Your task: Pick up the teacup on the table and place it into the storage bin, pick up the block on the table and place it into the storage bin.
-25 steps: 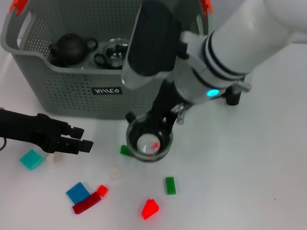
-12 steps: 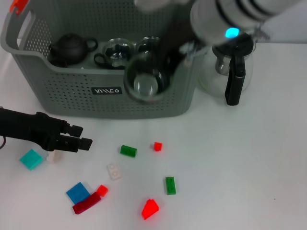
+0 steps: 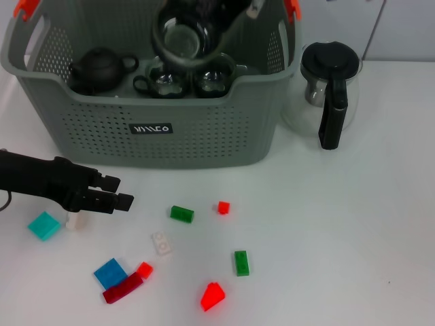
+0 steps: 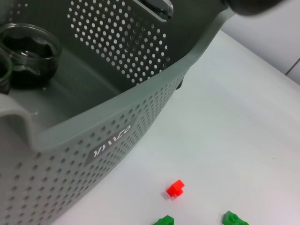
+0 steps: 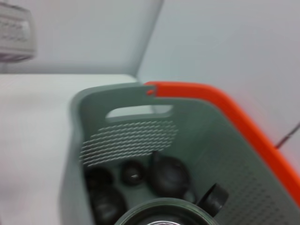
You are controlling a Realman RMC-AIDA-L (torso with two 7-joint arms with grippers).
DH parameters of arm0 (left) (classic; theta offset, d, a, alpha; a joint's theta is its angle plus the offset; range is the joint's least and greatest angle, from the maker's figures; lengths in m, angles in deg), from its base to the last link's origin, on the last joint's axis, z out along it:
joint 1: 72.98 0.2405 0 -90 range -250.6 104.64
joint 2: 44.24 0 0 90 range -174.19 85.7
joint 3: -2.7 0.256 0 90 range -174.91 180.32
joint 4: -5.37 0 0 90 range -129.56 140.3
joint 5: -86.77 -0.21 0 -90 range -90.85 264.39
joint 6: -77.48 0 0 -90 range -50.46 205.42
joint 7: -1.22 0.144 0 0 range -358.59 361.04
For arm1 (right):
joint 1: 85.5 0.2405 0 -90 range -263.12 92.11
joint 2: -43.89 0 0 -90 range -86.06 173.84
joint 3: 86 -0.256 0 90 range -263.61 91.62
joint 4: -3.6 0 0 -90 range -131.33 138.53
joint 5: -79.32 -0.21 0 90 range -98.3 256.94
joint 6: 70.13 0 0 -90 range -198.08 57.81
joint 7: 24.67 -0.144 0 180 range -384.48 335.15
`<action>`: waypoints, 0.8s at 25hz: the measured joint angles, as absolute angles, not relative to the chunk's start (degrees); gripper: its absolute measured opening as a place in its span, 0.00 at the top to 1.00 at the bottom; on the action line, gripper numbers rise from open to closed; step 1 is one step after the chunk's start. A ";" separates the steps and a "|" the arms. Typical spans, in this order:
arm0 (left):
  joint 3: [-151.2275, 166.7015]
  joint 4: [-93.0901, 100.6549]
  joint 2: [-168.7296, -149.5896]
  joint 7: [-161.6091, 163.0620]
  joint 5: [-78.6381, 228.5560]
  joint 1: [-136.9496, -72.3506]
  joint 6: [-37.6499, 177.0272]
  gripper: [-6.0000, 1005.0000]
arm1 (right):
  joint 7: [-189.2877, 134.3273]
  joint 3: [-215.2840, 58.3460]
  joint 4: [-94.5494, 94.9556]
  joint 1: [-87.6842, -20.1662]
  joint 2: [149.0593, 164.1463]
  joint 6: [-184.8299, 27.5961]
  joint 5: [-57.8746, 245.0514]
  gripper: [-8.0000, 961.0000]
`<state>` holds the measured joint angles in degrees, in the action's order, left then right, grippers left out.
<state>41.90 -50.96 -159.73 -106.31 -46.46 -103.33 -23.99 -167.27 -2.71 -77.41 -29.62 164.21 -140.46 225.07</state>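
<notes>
Teacup [image 3: 182, 39] of clear glass hangs above the open top of the storage bin [image 3: 170, 142], gripped by the right gripper [image 3: 214, 17], whose dark fingers close on its rim at the upper edge of the head view. Inside the grey perforated bin sit a dark teapot [image 3: 100, 69] and two more glass cups [image 3: 166, 78]. A glass jug [image 3: 326, 92] with a black lid and handle stands just beside the bin, on the robot's right.

The left gripper [image 3: 109, 193] rests low over the white table [image 3: 340, 238] at the robot's left, its two black fingers a little apart and holding nothing, just beside a small white block [image 3: 76, 221] and near a teal block [image 3: 43, 225]. Loose blocks lie scattered in front of the bin: a green block [image 3: 181, 214], a small red block [image 3: 223, 207], a second green block [image 3: 241, 263] and a red wedge [image 3: 212, 295].

Only the left wrist view shows the bin's front wall and label close up, with the small red block [image 4: 176, 188] on the table below it. The right wrist view looks down into the bin from above, showing the orange rim [image 5: 225, 112], a cut-out handle [image 5: 138, 112] and the teapot [image 5: 168, 176] among the cups, with the held cup's rim [image 5: 164, 213] at the picture's edge.
</notes>
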 joint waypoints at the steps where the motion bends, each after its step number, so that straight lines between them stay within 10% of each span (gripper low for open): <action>1: 41.90 -50.96 -159.79 -106.31 -46.46 -103.36 -23.94 0.43 | -167.27 -2.58 -76.16 -29.60 164.21 -138.58 225.48 0.93; 20: 41.90 -49.22 -160.44 -105.47 -46.85 -103.08 -22.57 0.43 | -162.84 -2.33 -39.93 -16.36 164.13 -116.87 228.03 0.93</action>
